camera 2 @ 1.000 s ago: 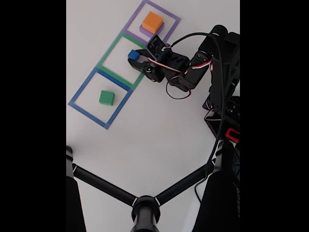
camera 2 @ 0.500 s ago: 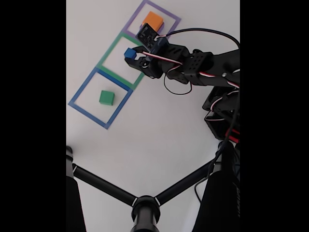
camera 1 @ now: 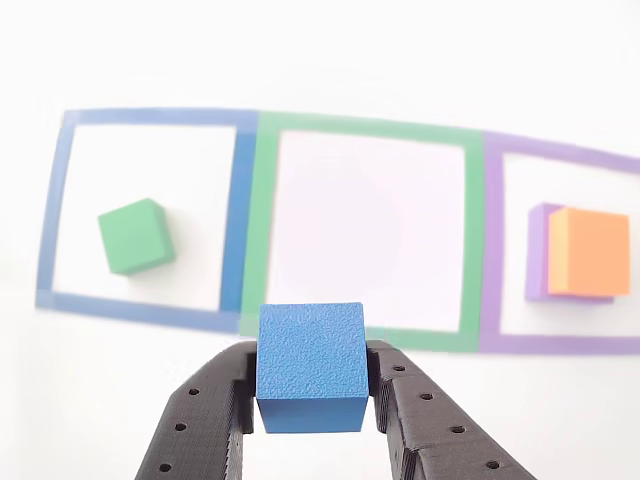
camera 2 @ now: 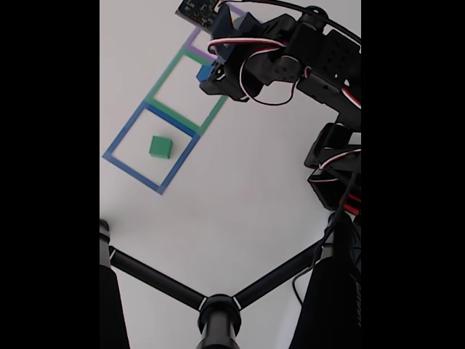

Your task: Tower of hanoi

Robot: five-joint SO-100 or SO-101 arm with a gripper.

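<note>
Four matte blocks: the gripper (camera 1: 310, 400) clamps one textured blue cube (camera 1: 311, 366) above the green outline's (camera 1: 366, 128) near edge; one green block (camera 1: 136, 236) sits in the blue outline (camera 1: 150, 117); one orange block (camera 1: 588, 252) tops one purple block (camera 1: 538, 250).

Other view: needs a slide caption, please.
Gripper holds blue cube before empty green outline; green block left, orange block on purple block right.
</note>
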